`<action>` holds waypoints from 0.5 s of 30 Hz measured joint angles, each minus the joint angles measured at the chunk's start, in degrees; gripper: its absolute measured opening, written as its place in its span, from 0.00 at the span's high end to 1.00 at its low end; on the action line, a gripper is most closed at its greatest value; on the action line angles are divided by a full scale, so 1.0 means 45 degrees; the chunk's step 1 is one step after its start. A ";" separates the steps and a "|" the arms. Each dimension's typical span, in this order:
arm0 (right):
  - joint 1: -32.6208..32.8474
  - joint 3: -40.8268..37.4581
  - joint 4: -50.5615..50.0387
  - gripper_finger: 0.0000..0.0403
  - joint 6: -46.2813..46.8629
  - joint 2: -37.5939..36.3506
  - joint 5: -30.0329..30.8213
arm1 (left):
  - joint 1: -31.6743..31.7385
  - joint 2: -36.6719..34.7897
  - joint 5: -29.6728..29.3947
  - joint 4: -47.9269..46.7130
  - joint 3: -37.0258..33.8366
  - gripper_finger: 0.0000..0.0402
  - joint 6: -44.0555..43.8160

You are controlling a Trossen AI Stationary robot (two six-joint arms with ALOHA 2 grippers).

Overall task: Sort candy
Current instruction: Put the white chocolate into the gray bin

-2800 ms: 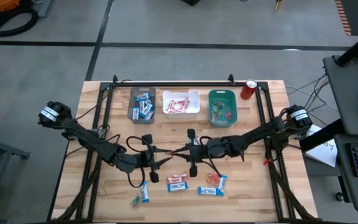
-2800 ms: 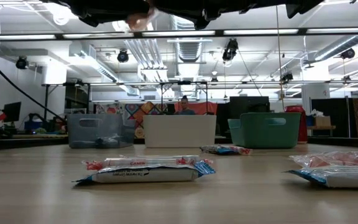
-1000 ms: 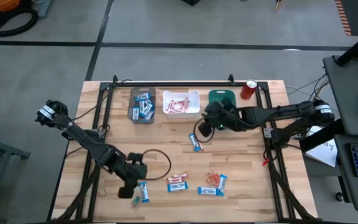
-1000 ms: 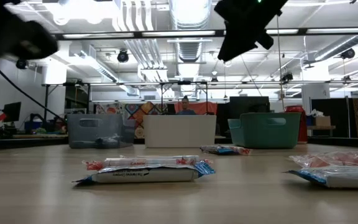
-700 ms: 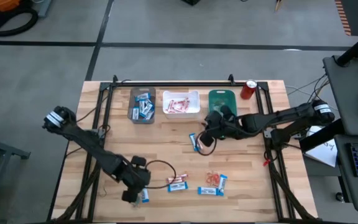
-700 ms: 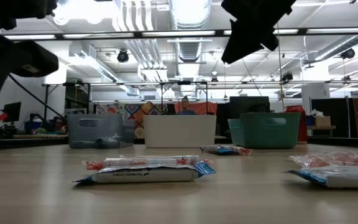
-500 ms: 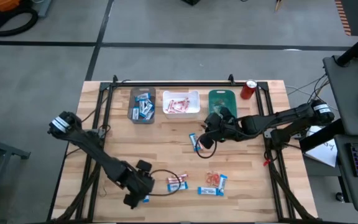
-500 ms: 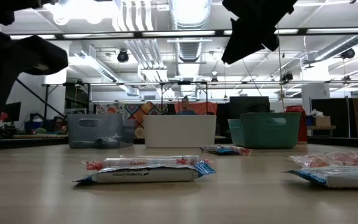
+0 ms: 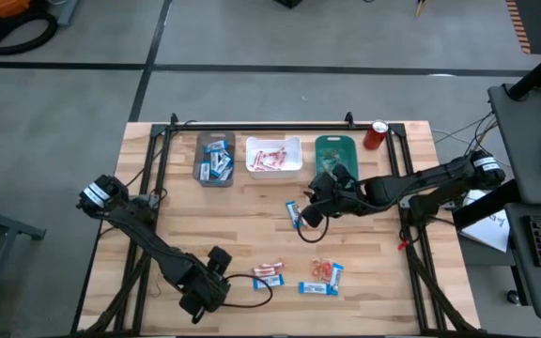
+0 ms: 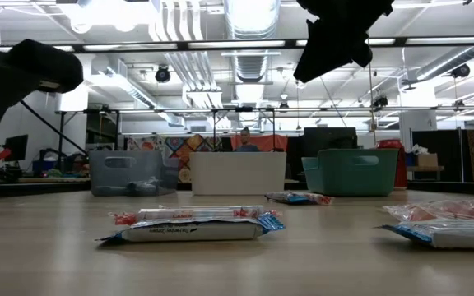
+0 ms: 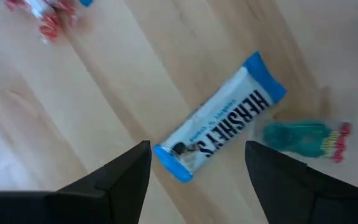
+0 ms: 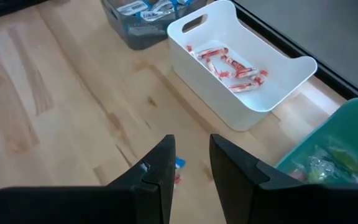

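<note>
Left tool [image 11: 197, 163] open over blue bar [image 11: 219, 125]: light, crinkly, slippery; best pinched across mid-width.

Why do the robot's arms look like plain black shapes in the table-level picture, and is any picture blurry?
Low view: the ceiling lights shine into the camera, so the arms read as silhouettes. Left wrist view: the blue-and-white bar is soft and slightly smeared. High view: evenly lit, no hard shadows on the table.

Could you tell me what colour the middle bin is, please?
White; the middle bin shows best in the right wrist view.
</note>
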 joint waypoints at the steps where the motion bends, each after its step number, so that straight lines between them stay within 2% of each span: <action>1: 0.0040 0.0000 0.0012 0.77 0.0005 0.0013 -0.0005 | 0.0000 0.0021 -0.0105 0.0017 0.0000 0.40 0.0179; 11: 0.0649 -0.0015 0.0015 0.77 0.0534 0.0053 0.0043 | 0.0029 0.0073 -0.0332 0.0775 -0.0664 0.40 0.1832; 15: 0.0685 -0.0015 0.0020 0.77 0.0554 0.0053 0.0089 | 0.0034 0.0073 -0.0313 0.1751 -0.1234 0.40 0.2282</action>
